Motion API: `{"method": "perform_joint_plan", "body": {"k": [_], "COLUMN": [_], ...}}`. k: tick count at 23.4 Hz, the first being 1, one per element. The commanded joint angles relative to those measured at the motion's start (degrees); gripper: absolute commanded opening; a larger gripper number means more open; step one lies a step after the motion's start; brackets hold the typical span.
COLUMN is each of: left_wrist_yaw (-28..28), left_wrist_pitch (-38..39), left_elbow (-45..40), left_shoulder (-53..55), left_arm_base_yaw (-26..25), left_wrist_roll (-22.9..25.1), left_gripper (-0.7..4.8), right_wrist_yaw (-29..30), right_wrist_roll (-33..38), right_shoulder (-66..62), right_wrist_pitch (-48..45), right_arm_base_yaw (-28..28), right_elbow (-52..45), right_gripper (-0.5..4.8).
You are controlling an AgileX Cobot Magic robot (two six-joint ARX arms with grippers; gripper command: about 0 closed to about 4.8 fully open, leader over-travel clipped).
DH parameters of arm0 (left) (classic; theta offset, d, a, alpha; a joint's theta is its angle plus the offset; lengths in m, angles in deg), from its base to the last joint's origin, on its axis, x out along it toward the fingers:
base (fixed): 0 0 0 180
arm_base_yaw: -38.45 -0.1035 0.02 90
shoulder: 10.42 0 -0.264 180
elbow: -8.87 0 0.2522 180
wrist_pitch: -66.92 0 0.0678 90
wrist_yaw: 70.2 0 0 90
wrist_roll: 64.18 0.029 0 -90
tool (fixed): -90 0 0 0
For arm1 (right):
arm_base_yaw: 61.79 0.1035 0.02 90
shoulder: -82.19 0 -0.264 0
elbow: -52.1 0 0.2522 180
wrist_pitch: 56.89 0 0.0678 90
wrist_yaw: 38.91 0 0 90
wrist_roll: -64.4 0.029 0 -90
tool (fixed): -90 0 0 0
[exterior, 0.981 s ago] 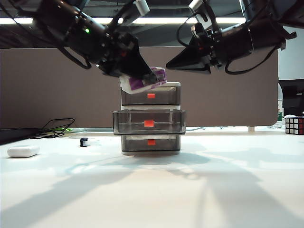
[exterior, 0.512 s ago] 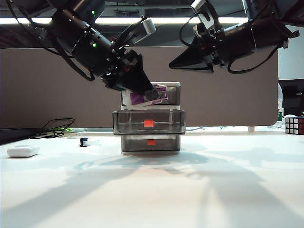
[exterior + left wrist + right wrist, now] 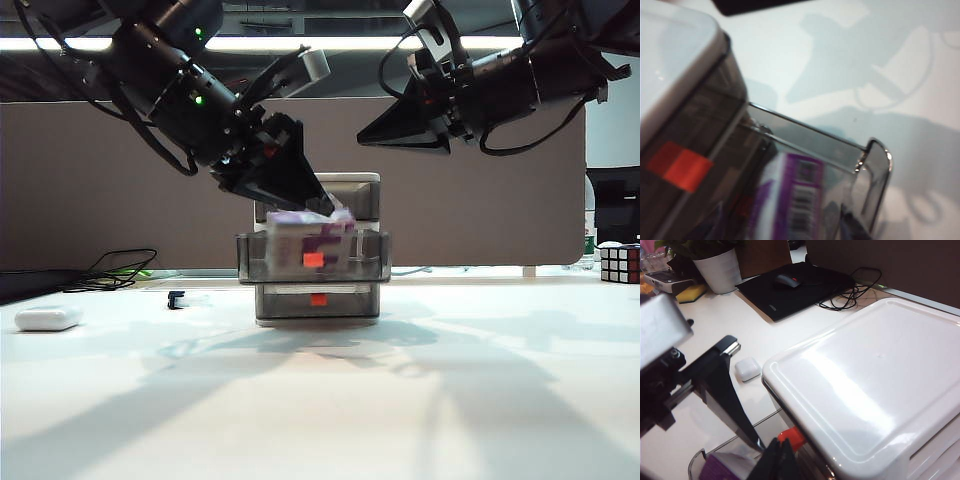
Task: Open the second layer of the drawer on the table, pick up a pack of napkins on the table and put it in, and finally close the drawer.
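The drawer [image 3: 350, 180] stands mid-table with the second layer [image 3: 372, 258] pulled out, its red-orange tab [image 3: 313, 260] facing front. The purple and white pack of napkins [image 3: 305, 232] lies blurred inside it, just under my left gripper [image 3: 322, 205], which stands open above it. In the left wrist view the pack [image 3: 800, 200] sits apart from one fingertip [image 3: 856, 229], inside the drawer's rim [image 3: 875, 165]. My right gripper [image 3: 362, 138] hovers shut above the unit's right side. Its view shows the closed fingers [image 3: 780, 460] by the white top [image 3: 865, 380] and the pack [image 3: 720, 470].
A small white rounded case [image 3: 48, 318] lies at the far left of the table [image 3: 320, 400], with a small dark object [image 3: 177, 298] and black cables [image 3: 115, 268] behind. A Rubik's cube [image 3: 620, 263] sits at the right edge. A brown partition [image 3: 100, 180] closes the back.
My left gripper came down from beside the top drawer to the open second layer and opened. The pack left its fingers and dropped into that drawer. The right arm stayed still.
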Motion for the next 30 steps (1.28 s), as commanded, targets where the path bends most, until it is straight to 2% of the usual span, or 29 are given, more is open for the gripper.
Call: {"method": "perform_joint_plan", "body": {"k": [1, 5, 14, 17, 25, 26, 29, 30], "left_wrist_yaw": [0.37, 5.86, 6.75, 10.01, 6.82, 5.92, 4.61, 4.59], "left_wrist_pitch": [-0.09, -1.42, -0.46, 3.1, 16.15, 17.53, 18.75, 18.51], "left_elbow": [0.42, 0.42, 0.44, 0.44, 0.42, 0.39, -0.35, -0.35], "left_shoulder": [0.98, 1.66, -0.26, -5.49, -11.34, -11.32, -10.8, -10.43], "left_arm_base_yaw": [1.09, 4.13, 5.77, 6.32, 6.8, 6.82, 6.86, 6.84], "left_wrist_roll": [0.26, 1.14, 0.85, 1.29, -0.92, -0.87, -0.44, -0.44], "left_gripper": [2.9, 2.9, 2.9, 2.9, 2.8, 2.65, 1.24, 1.13], "right_wrist_yaw": [0.09, 0.07, 0.13, 0.09, -1.38, -1.99, -3.54, -3.56], "right_wrist_roll": [-0.17, -0.17, -0.13, -0.13, 0.37, 0.37, 0.5, 0.5], "right_shoulder": [0.28, 0.28, 0.28, 0.28, -0.11, -0.22, -1.88, -2.47], "right_wrist_pitch": [-0.59, -0.61, -0.52, -1.11, -3.1, -2.97, -2.23, -1.31], "right_arm_base_yaw": [0.07, 0.07, 0.07, 0.07, 0.35, 0.35, 0.46, 0.46], "right_elbow": [0.37, 0.37, 0.37, 0.39, 1.84, 2.54, 6.4, 7.52], "right_gripper": [-0.04, -0.04, -0.05, -0.04, -0.04, -0.04, -0.04, -0.04]}}
